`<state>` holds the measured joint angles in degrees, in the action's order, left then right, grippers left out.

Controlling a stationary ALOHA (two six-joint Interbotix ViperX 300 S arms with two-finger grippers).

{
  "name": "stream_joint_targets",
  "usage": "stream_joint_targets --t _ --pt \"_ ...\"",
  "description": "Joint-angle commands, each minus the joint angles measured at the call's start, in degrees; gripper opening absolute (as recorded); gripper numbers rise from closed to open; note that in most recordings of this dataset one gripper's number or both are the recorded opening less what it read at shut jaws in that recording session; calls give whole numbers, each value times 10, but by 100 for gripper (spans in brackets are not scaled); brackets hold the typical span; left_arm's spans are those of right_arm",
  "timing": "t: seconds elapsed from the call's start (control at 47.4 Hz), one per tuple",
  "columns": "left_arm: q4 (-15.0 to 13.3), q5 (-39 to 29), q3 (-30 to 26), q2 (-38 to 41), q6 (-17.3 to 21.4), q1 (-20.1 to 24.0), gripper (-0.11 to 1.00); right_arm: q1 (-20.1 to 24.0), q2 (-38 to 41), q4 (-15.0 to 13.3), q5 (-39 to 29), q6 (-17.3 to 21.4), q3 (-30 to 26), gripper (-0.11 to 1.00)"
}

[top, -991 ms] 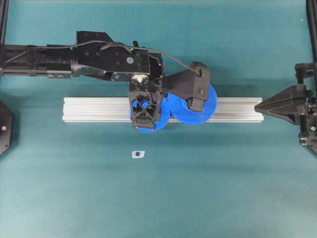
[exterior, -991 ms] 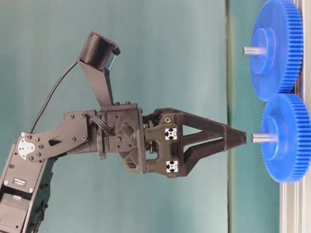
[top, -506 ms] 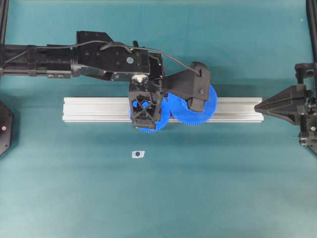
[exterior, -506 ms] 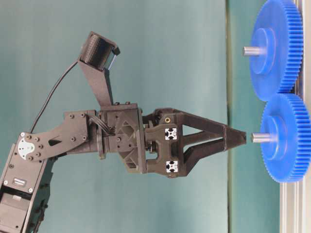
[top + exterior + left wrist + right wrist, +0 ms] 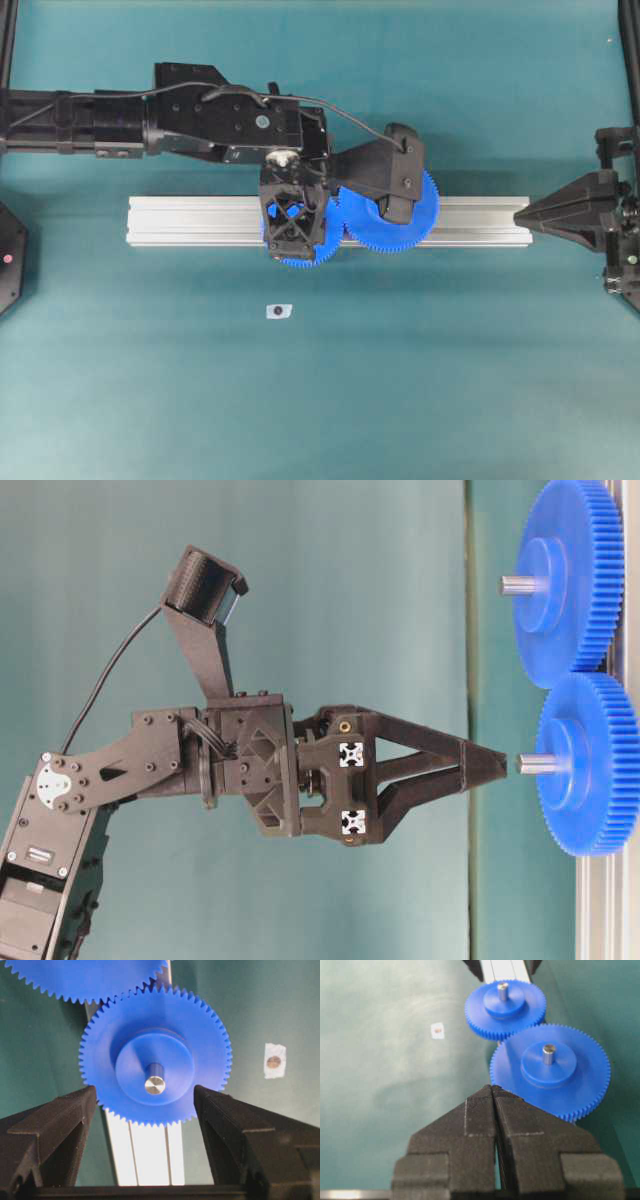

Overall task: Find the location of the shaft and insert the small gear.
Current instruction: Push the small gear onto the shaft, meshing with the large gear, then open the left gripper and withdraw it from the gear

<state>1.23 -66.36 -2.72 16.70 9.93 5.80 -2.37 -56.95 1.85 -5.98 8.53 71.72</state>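
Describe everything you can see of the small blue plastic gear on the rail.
The small blue plastic gear is a toothed wheel with a raised round hub. A grey metal pin stands out of the hub's centre. The gear lies flat on the ribbed silver aluminium rail, and its teeth mesh with the larger blue gear. The open left gripper hovers right over the pin and does not touch it.

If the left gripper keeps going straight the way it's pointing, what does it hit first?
Probably the metal shaft tip sticking out of the small gear: the left gripper points straight down at it, jaws open on either side.
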Motion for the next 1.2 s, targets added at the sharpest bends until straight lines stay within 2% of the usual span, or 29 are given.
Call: stream_joint_targets --t 0.0,0.569,1.18 --pt "3 0 -11 -33 -4 -3 75 -1 4 0 4 5 -10 0" --pt "3 0 -6 -72 -12 -9 75 -1 4 0 4 5 -9 0" --pt "1 30 48 -140 -38 -14 75 -1 4 0 4 5 -8 0"
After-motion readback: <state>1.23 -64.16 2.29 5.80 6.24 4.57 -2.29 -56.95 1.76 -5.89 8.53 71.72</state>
